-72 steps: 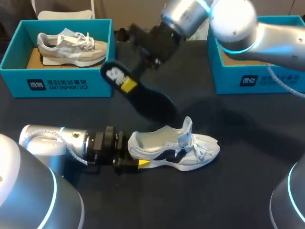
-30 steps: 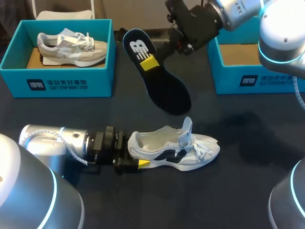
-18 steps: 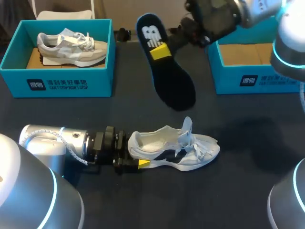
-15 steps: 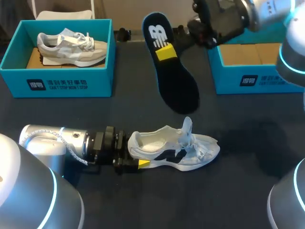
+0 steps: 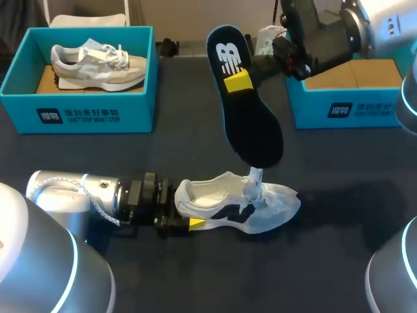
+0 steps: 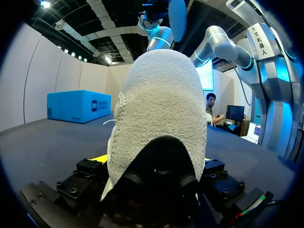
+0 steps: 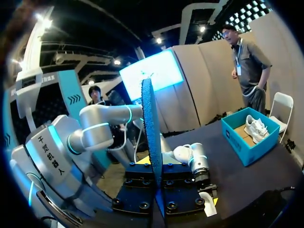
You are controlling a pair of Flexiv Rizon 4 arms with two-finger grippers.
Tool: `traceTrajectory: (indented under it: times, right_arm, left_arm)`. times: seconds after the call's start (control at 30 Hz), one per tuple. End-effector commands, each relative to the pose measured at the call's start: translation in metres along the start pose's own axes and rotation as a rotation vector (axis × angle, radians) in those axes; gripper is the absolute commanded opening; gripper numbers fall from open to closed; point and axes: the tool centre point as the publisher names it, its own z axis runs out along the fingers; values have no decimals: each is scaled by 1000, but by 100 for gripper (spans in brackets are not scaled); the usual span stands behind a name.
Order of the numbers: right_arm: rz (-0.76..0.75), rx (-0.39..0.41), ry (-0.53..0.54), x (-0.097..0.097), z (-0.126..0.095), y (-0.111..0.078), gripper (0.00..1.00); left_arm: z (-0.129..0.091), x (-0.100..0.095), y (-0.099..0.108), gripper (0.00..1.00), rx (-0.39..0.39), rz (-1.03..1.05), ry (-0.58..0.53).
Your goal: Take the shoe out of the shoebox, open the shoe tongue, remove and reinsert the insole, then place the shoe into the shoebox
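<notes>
Dark table [image 5: 326,261], insole [image 5: 251,124] shifted right, nearer shoe [image 5: 234,205]

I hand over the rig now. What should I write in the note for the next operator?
Left jaws: shut on the heel of the white sneaker, which lies on the table.
Right jaws: shut on the black insole, held in the air above the sneaker.
Done: sneaker out of the box, tongue open, insole out.
To do: reinsert the insole, put the sneaker into the teal shoebox on the right.
</notes>
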Motion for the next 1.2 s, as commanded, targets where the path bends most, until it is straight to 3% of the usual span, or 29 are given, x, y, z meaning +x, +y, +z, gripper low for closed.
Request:
traceTrajectory:
  times: [0.03, 0.47, 0.77, 1.2]
  right_arm:
    - [40, -32, -23, 16, -11, -15, 0]
    - [32, -86, 16, 70, -28, -33, 0]
    - [34, -150, -10, 80, -33, -30, 0]
    - [58, -141, -20, 81, -34, -29, 0]
  left_arm:
    - [1, 1, -1, 0, -1, 0, -4]
    - [1, 1, -1, 0, -1, 0, -4]
    - [1, 1, -1, 0, -1, 0, -4]
    - [1, 1, -1, 0, -1, 0, -4]
